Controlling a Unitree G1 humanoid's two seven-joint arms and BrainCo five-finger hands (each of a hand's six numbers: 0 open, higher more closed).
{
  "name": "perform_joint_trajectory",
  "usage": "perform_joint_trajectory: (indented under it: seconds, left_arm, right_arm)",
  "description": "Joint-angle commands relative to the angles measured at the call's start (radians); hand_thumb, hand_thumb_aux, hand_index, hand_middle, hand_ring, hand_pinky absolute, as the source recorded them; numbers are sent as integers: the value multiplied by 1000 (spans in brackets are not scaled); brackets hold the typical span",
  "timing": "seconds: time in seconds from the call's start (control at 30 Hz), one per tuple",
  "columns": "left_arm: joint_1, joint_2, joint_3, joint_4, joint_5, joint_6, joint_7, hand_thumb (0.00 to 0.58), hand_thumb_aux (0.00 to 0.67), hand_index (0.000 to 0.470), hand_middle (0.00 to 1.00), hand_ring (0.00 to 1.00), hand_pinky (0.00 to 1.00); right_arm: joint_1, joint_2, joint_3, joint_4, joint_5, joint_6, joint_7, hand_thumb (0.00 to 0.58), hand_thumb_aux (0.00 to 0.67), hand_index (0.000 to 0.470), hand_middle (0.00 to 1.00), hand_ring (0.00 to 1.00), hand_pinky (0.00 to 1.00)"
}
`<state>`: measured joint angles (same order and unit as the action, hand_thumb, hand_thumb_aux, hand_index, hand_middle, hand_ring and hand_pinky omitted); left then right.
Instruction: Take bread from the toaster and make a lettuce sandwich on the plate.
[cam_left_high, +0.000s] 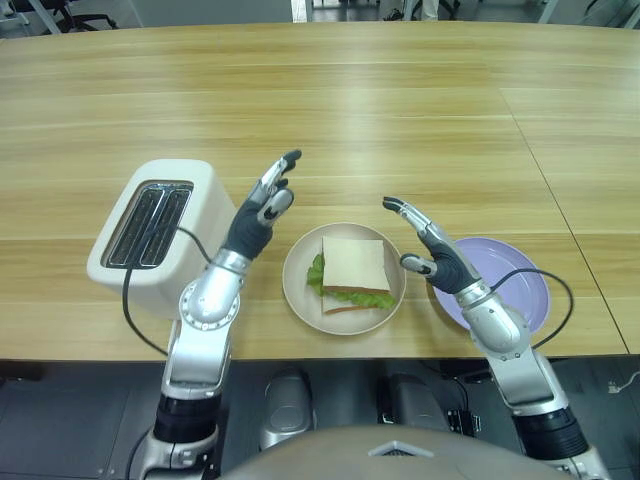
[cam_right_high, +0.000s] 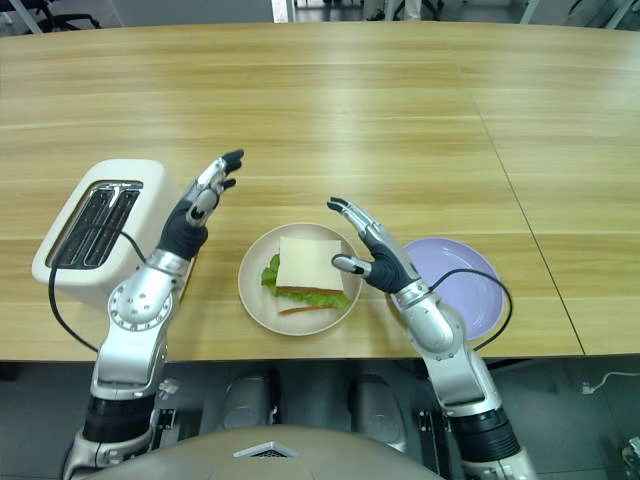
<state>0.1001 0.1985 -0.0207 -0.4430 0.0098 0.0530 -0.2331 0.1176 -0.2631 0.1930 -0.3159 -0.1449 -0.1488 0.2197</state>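
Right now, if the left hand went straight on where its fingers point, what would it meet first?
The way looks free: the left hand points away and slightly right, between toaster and plate, toward bare table. Its height above the wood is unclear.

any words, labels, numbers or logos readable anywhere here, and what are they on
No text can be read in either view.
toaster: plain cream shell, no label or number visible.
beige plate, sandwich, purple plate: no print.
table: bare wood grain, no sign or sticker.
left hand, right hand: no legible marking.
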Motion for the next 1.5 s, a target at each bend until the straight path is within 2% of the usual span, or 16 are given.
perform_joint_trajectory:
  seconds: [0.03,0.07,0.13,0.17,0.2,0.23,0.57,0.93,1.03,1.17,1.5]
  left_arm:
    - [123,-11,19,-8,-90,-97,-38,27,16,11,4,4,4]
    - [161,-3,8,-9,-84,-123,-50,156,97,67,184,184,184]
    - [214,4,-9,-4,-95,-159,-72,156,97,67,184,184,184]
    - [238,8,-19,3,-100,-178,-85,580,670,460,1000,1000,1000]
    - [260,15,-33,11,-96,-202,-101,580,670,460,1000,1000,1000]
    - [279,17,-45,17,-105,-215,-117,580,670,460,1000,1000,1000]
    - [365,106,-109,114,-94,-280,-221,580,670,460,1000,1000,1000]
    - [434,206,-157,127,-223,-247,-396,580,670,460,1000,1000,1000]
    - [449,229,-177,139,-226,-216,-425,580,670,460,1000,1000,1000]
    - [440,245,-192,171,-215,-149,-432,580,670,460,1000,1000,1000]
    - [351,248,-228,192,-136,38,-378,580,670,460,1000,1000,1000]
  right_arm:
    - [18,33,-28,-3,177,56,65,36,21,14,0,0,0]
    - [28,37,-22,14,193,57,78,420,318,218,0,0,0]
    - [44,39,-7,38,212,53,102,420,318,218,0,0,0]
    - [52,39,2,47,214,44,113,580,670,460,522,522,522]
    - [55,43,8,60,214,34,119,580,670,460,941,941,941]
    - [57,44,12,76,217,29,127,580,670,460,1000,1000,1000]
    - [146,5,65,140,262,26,262,580,670,460,1000,1000,1000]
    - [214,-49,116,129,268,42,355,580,670,460,1000,1000,1000]
    - [221,-49,130,151,307,101,386,580,670,460,1000,1000,1000]
    - [226,-26,130,157,390,248,401,580,670,460,1000,1000,1000]
    - [135,-4,118,200,439,510,395,580,670,460,1000,1000,1000]
